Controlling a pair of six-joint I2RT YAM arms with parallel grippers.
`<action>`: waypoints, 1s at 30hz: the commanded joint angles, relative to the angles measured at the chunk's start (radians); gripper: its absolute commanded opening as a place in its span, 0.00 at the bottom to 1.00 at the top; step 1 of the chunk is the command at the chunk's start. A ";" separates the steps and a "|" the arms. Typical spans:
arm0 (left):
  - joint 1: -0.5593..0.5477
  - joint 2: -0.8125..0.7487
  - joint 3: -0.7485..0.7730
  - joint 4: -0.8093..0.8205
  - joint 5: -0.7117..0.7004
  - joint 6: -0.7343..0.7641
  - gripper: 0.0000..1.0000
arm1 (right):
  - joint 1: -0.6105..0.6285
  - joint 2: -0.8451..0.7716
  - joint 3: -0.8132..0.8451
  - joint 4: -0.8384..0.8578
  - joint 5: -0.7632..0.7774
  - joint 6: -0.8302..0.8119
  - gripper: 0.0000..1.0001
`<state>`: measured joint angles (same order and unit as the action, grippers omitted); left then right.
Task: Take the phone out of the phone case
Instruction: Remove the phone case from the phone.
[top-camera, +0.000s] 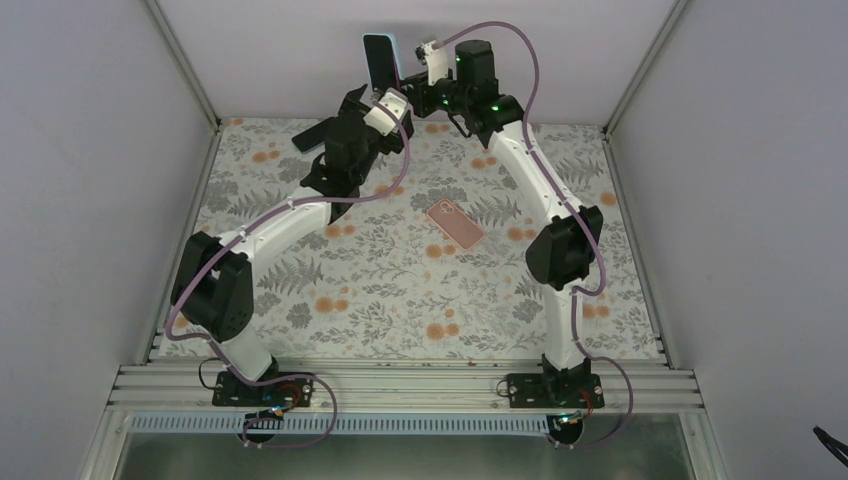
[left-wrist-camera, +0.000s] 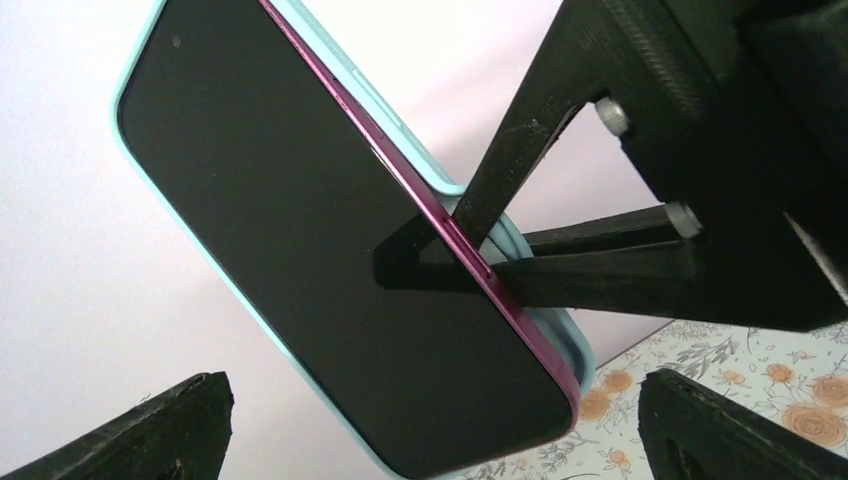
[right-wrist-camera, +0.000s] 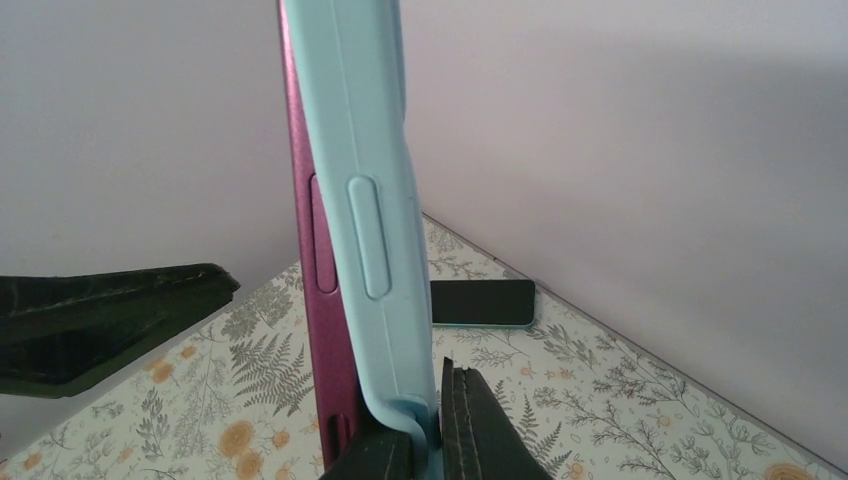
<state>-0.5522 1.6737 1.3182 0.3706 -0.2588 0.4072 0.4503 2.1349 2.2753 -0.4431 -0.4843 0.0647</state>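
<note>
Glossy black-faced phone with magenta metal rim (left-wrist-camera: 300, 250); pale turquoise silicone phone case (right-wrist-camera: 365, 150); counter (top-camera: 380, 290), cream cover printed with grey fern fronds and orange blossoms; salmon-pink rectangular slab (top-camera: 456, 223); white-shelled arms with black joints (top-camera: 285, 225); pale lilac-grey walls (top-camera: 90, 150).

A table (top-camera: 400, 290) covered in a fern and orange-flower print carried a pink phone-shaped slab (top-camera: 455, 223), possibly a case, lying flat near its middle. A dark phone (right-wrist-camera: 480, 303) lay flat beside the back wall.
</note>
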 joint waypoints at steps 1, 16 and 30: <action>-0.002 0.031 0.045 0.020 -0.031 -0.007 1.00 | 0.002 -0.045 0.030 0.064 -0.010 0.005 0.03; 0.009 0.065 0.021 0.269 -0.335 0.148 1.00 | 0.006 -0.062 0.008 0.069 -0.027 0.015 0.03; 0.080 0.129 0.047 0.641 -0.440 0.387 1.00 | 0.042 -0.060 -0.046 0.075 -0.044 0.019 0.03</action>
<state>-0.5434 1.7691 1.2938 0.8032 -0.5484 0.7319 0.4797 2.1311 2.2570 -0.3061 -0.4736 0.0803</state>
